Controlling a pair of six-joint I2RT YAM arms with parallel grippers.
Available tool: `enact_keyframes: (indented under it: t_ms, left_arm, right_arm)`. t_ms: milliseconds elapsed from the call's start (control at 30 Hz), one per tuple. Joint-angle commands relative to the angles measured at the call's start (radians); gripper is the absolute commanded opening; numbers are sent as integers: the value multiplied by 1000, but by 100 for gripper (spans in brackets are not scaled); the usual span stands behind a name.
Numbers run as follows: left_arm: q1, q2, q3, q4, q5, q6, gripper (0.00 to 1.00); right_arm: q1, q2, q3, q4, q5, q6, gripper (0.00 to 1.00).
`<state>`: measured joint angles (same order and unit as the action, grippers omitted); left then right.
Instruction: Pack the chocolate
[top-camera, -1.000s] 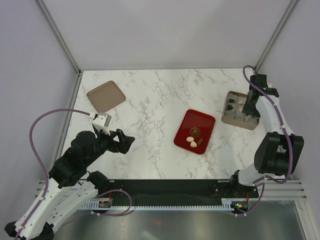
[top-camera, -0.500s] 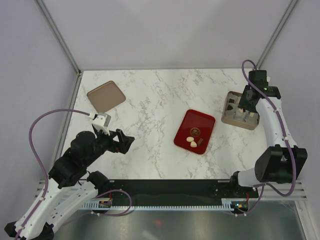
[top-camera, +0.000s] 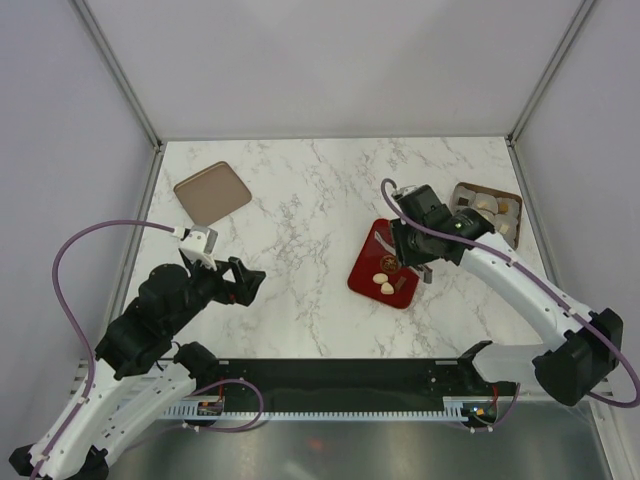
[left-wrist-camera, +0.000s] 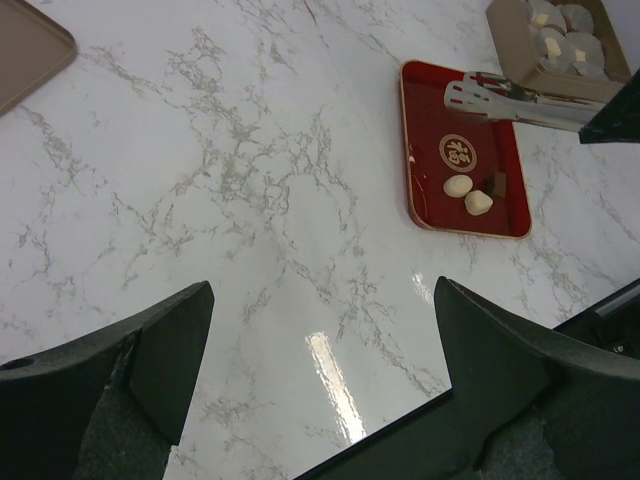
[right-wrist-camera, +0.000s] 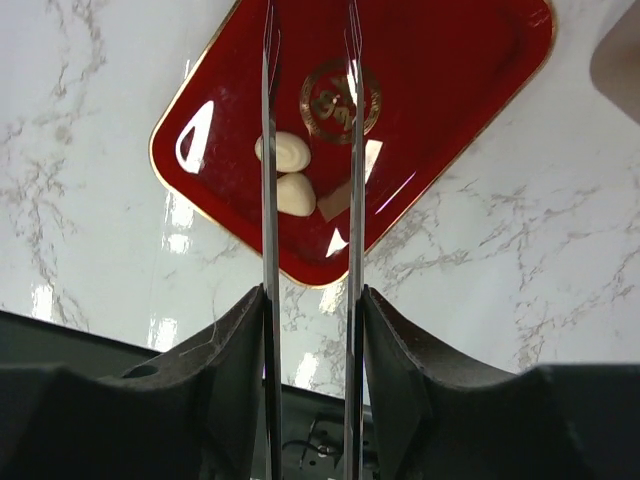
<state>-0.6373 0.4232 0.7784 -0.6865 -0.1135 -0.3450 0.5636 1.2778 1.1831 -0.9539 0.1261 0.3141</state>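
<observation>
The chocolate on the red tray (top-camera: 375, 245) is two cream pieces (right-wrist-camera: 285, 152) (right-wrist-camera: 296, 194) and a brown rectangular one (right-wrist-camera: 335, 200), grouped near the tray's front edge. Other cream pieces lie in the brown box (top-camera: 487, 212) at the right. My right gripper (right-wrist-camera: 312, 300) holds metal tongs (right-wrist-camera: 268, 120). It hangs over the tray, and the tong blades stand apart with nothing pinched; the cream pieces show between them. My left gripper (left-wrist-camera: 325, 300) is open and empty over bare marble at the near left (top-camera: 245, 281).
A tan lid (top-camera: 212, 192) lies at the back left of the marble table. The box stands right of the tray, near the right wall. The enclosure's walls and frame posts ring the table.
My right arm has swung from over the box leftward to above the red tray, carrying the tongs. The left arm has barely moved.
</observation>
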Motion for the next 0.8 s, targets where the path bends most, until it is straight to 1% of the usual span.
enact_keyframes:
  t_ms: [0, 167, 300, 433, 567, 767]
  left_arm:
    - [-4, 2, -2, 8, -51, -22, 100]
    - [-4, 0, -1, 1, -77, -32, 100]
    - [-5, -3, 1, -4, -89, -37, 100]
    - [-5, -3, 1, -7, -95, -38, 100]
    - [-5, 0, 1, -5, -94, -38, 100]
    - [-5, -12, 2, -7, -94, -38, 100]
  right_arm:
    - [50, -77, -23, -8, 3, 31, 49]
    - [67, -123, -56, -69, 64, 127, 49]
    - [67, -193, -83, -100, 92, 157, 52]
    - [65, -224, -114, -155, 107, 149, 52]
    - [68, -245, -128, -171, 35, 145, 52]
    - [67, -279, -178, -178, -22, 166, 52]
